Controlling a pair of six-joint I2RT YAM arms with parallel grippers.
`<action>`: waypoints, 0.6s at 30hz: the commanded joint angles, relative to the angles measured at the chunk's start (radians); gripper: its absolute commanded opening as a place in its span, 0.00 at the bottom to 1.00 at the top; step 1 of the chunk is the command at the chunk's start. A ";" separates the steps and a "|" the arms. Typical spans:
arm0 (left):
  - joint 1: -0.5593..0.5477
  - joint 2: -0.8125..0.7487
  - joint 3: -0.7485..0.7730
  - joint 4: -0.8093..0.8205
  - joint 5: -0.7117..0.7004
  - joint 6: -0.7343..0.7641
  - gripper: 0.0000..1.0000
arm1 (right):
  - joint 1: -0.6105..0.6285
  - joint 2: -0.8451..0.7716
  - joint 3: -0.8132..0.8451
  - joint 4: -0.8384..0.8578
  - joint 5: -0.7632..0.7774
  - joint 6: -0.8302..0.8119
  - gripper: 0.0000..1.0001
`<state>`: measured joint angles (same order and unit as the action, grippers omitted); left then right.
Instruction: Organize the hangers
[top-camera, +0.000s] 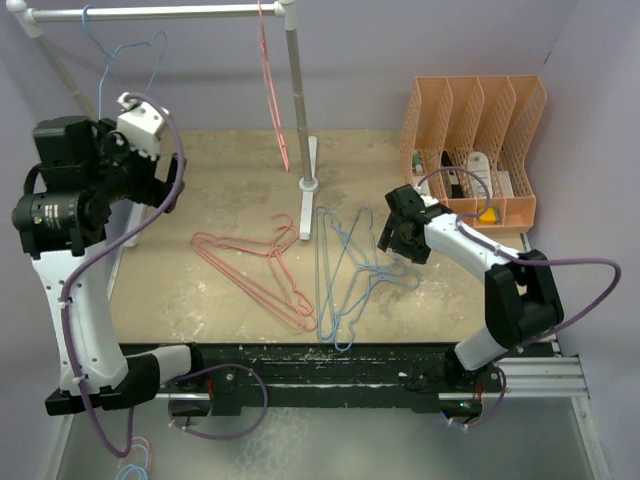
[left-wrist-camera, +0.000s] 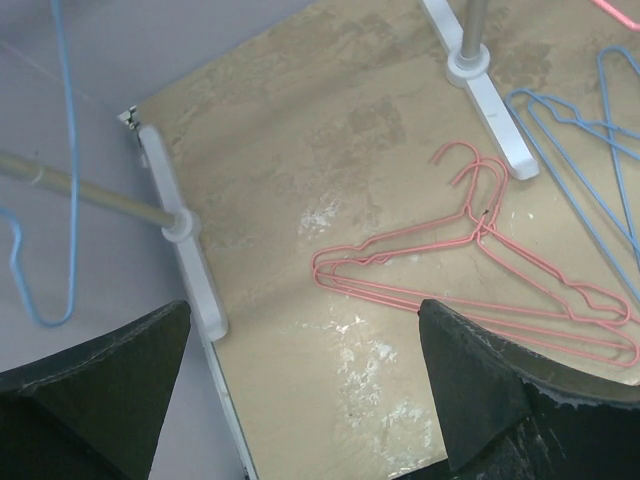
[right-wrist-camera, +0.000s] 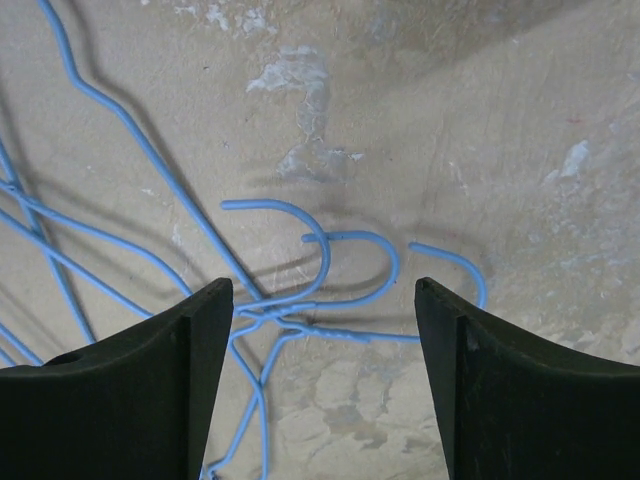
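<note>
**Right gripper poised over the blue hooks, left arm parked high**

Your right gripper (right-wrist-camera: 325, 385) stands wide open and empty, its dark fingers (right-wrist-camera: 120, 390) framing the hooks of the blue hangers (right-wrist-camera: 300, 260), which lie on the table just ahead of the gap. Three hooks overlap there and their necks cross between the jaws. Expect thin wire that is light, springy and slick, and likely to snag its neighbours. The twisted neck under a single hook looks like the stiffest place to pinch. The arm reaches forward with the wrist pitched down at the table. Your left gripper (left-wrist-camera: 305, 400) hangs high, also open and holding nothing. The pink hangers (left-wrist-camera: 480, 290) lie well below it to its right, and the white rack (top-camera: 160, 12) beyond carries one hanger of each colour.
</note>
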<state>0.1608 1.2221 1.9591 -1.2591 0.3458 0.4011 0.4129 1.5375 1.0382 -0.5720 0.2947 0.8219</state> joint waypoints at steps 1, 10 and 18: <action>-0.205 -0.005 -0.023 0.101 -0.232 -0.049 0.99 | -0.002 0.059 0.011 0.050 -0.023 0.017 0.73; -0.502 0.006 -0.130 0.185 -0.485 -0.096 0.99 | -0.002 0.130 0.024 0.085 -0.049 0.010 0.59; -0.597 -0.027 -0.332 0.208 -0.473 -0.079 0.99 | -0.003 0.163 0.005 0.127 -0.085 -0.001 0.44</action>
<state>-0.3962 1.2289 1.7012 -1.1023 -0.0975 0.3283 0.4129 1.7004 1.0386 -0.4713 0.2249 0.8242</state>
